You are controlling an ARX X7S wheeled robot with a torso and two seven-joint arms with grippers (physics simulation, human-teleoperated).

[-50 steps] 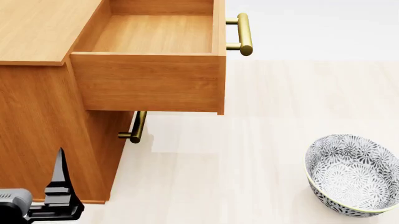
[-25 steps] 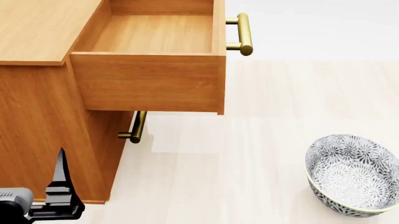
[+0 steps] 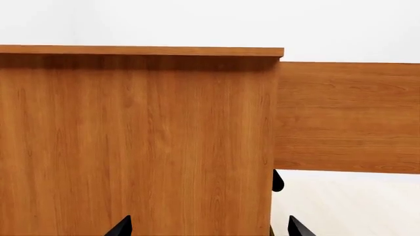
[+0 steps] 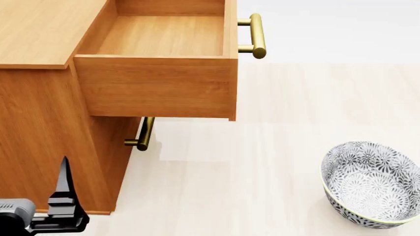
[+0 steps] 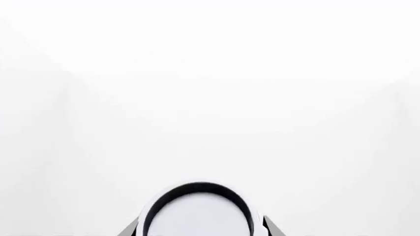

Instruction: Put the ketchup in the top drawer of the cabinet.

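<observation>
Status: top drawer (image 4: 157,88) of the cabinet (image 4: 39,29) is pulled fully out and its inside is bare, so the opening step looks done. The step in hand, I'd judge, is fetching and carrying the ketchup.

Ketchup location: no view shows a red-and-green can. The right wrist view has a round dark-rimmed pale shape (image 5: 196,216) between the tips of the right gripper (image 5: 198,231). That could be the can's metal top, but I can't confirm it. I can't tell the claw's state either; the tips flank the shape and contact isn't resolvable.

Left gripper (image 3: 208,230): claw wide, nothing between the tips, low beside the cabinet's side panel.

Next move, if the can is in the right claw: bring it over the drawer's open top, clear the front wall and brass handle (image 4: 257,35), then lower it in and release.

View differences:
- Head view alone shows the drawer interior and the patterned bowl (image 4: 371,184). The bowl sits on the pale surface (image 4: 262,172), well apart from the cabinet; the surface's far edge is in frame.
- Head view doesn't show the right arm.
- Left wrist view shows the cabinet side, the drawer's flank, the lower handle's dark end and some pale surface.
</observation>
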